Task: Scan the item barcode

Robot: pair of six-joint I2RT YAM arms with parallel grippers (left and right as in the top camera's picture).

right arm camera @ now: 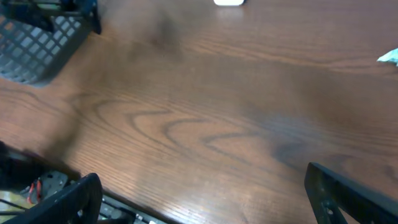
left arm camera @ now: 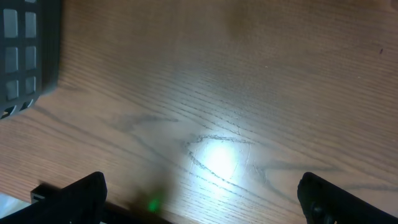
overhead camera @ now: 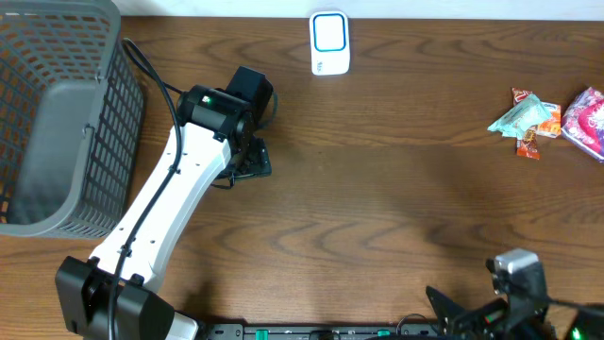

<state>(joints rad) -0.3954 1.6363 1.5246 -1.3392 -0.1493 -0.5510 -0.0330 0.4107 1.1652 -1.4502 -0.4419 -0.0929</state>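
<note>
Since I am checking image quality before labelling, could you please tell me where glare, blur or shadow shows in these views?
Overhead: sharp and evenly lit, the white scanner crisp. Left wrist: a bright glare patch on the wooden table, the grey basket soft. Right wrist: blurred throughout, worst at the top left.

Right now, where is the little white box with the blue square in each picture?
Overhead: the white box sits at the top middle.
Left wrist: not in it.
Right wrist: just a sliver of it at the top edge, middle.
Shared landmark: the gray basket, upper left in all three views.
</note>
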